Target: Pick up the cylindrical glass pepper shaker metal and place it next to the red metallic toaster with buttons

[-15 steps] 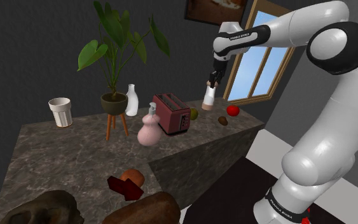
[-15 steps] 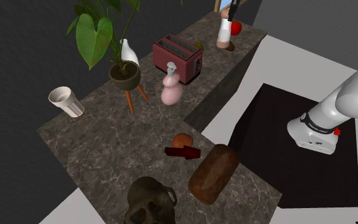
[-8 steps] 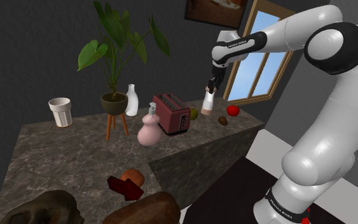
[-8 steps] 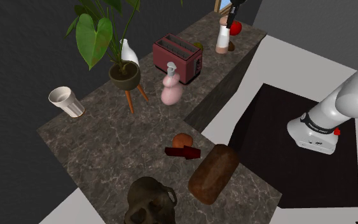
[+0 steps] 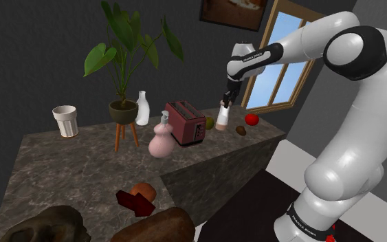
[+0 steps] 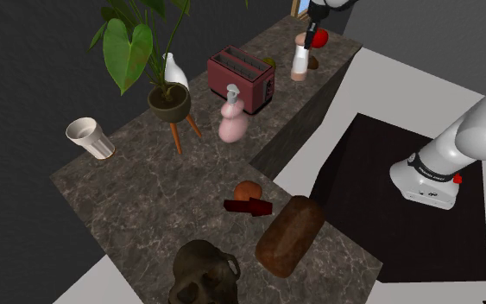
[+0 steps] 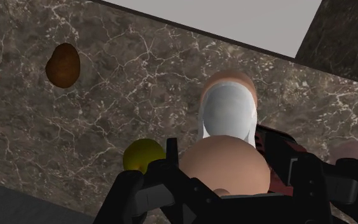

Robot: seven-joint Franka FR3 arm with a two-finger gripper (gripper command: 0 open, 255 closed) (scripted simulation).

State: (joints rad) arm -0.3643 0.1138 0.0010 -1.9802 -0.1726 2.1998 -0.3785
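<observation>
Shoulder view: pincer (image 5: 227, 99) clasps pepper shaker (image 5: 223, 117) upright.

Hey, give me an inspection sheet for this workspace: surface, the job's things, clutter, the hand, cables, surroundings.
Surface: dark marble counter.
Job's things: pepper shaker, white body with a tan cap, upright and low over the counter, to the shoulder view's right of the red toaster; cannot tell whether it touches the counter.
Clutter: pink dispenser, potted plant, white bottle and white cup on the toaster's other side; yellow-green fruit, brown lump and red fruit near the shaker; bread loaf and skull-like object at the near end.
Hand: hand shut on the shaker's cap.
Cables: nothing seen.
Surroundings: window, framed picture, dark walls, dark mat on the floor.
</observation>
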